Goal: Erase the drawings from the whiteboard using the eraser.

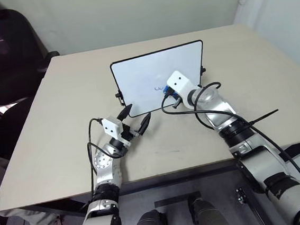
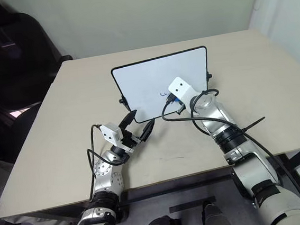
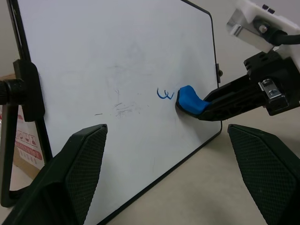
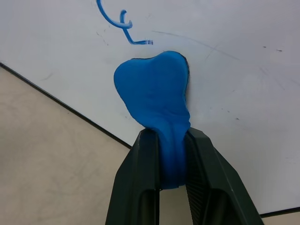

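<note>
Just R claw [image 3: 206, 104] w/ eraser [image 3: 190, 99] beside drawings [image 3: 164, 94].

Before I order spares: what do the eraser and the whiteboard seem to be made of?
The eraser: soft, matte blue foam or rubber, judging by how it pinches thin inside the shut right gripper and bulges beyond. The whiteboard: smooth, faintly glossy white sheet, probably coated, in a thin black frame, likely plastic; faint smears show.

The smooth, faintly glossy white whiteboard [image 3: 117, 56] has a thin black plastic frame. The soft, rubbery bright blue eraser [image 4: 157, 101] looks matt. Matt black plastic fingers [image 3: 70, 173] show a fine cross-hatched grip texture. The beige counter [image 1: 61, 126] is smooth and matt.
</note>
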